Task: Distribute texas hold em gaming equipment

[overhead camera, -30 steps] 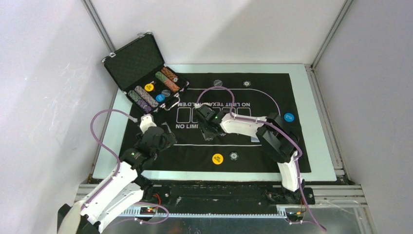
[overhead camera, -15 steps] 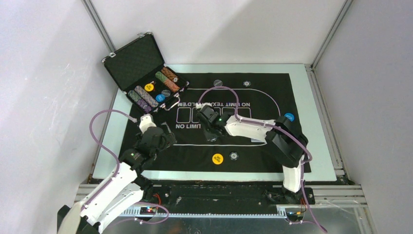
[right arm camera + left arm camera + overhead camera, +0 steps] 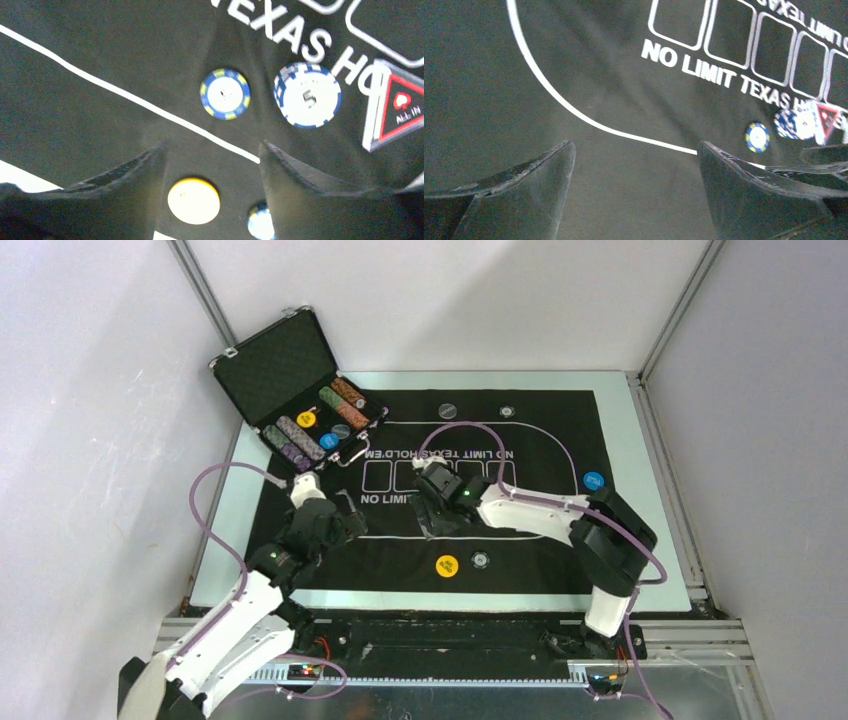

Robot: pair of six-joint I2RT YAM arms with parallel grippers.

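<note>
While a blue-yellow chip (image 3: 225,93) and the triangle marker (image 3: 400,112) lie on the mat (image 3: 75,110), I find left gripper (image 3: 636,145) and right gripper (image 3: 212,147) empty, fingers apart (case (image 3: 272,368) holds many chips (image 3: 318,420)); distribution looks partial.

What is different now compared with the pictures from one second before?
The right gripper shifted slightly toward the near edge, its elbow swinging out to the right, and its jaws now stand apart, empty; a blue-and-yellow chip lies free on the mat just ahead. The left gripper stayed open; the yellow disc, blue disc and case did not move.
</note>
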